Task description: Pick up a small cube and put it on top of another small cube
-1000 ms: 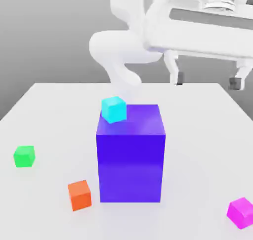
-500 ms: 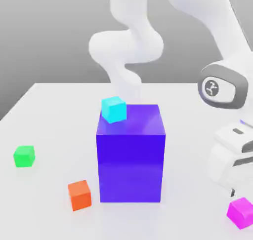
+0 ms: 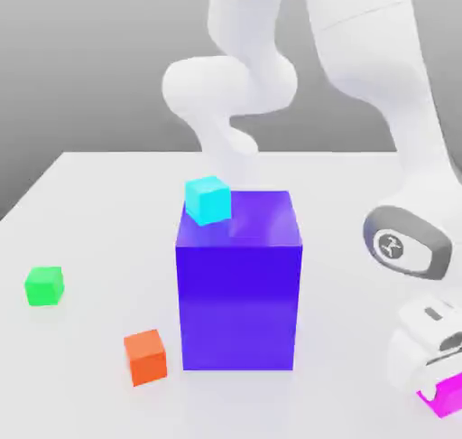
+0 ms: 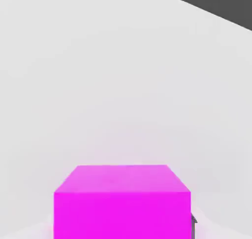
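The small magenta-pink cube [image 3: 451,399] rests on the white table at the near corner on the exterior view's right, partly hidden by my hand. My gripper [image 3: 442,387] is lowered over it and shut on its sides. The hand view has the same cube [image 4: 122,201] close up between the fingers, with a dark fingertip [image 4: 193,225] against one side. Other small cubes are a cyan one [image 3: 207,200] on the large block's top corner, a green one [image 3: 43,285] on the exterior view's left, and an orange one [image 3: 145,356] in front.
A tall blue-purple block [image 3: 237,284] stands mid-table, to the exterior view's left of my hand. My white arm [image 3: 397,139] arcs over from the back. Bare table [image 3: 108,211] stretches between the block and the green cube.
The arm swung down from high at the back to the magenta cube at the near right. The fingers went from wide open to shut on the cube. The other cubes stayed put.
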`<action>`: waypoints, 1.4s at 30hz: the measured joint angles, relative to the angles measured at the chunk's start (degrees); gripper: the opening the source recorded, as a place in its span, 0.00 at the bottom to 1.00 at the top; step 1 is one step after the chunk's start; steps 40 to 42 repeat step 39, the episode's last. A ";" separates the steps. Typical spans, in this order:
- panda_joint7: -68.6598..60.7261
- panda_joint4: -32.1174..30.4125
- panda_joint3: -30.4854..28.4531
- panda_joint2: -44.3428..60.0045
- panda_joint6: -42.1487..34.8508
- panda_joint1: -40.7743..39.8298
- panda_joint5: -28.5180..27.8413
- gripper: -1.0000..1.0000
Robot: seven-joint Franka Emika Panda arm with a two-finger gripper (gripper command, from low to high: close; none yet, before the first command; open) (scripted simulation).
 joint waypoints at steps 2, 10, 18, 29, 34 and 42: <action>-1.41 -1.30 0.30 -3.23 -1.99 -2.14 1.88 0.00; -2.53 -7.69 -10.21 -10.04 -2.64 -13.83 3.28 0.00; -4.32 -14.69 -22.01 -17.56 -2.26 -26.58 5.75 0.00; -11.11 -25.06 -36.15 -28.97 -1.37 -53.83 14.89 0.00; -16.38 -25.38 -35.97 -21.73 6.02 -53.65 22.24 0.00; -18.81 -25.21 -34.20 -17.85 9.51 -54.78 25.65 1.00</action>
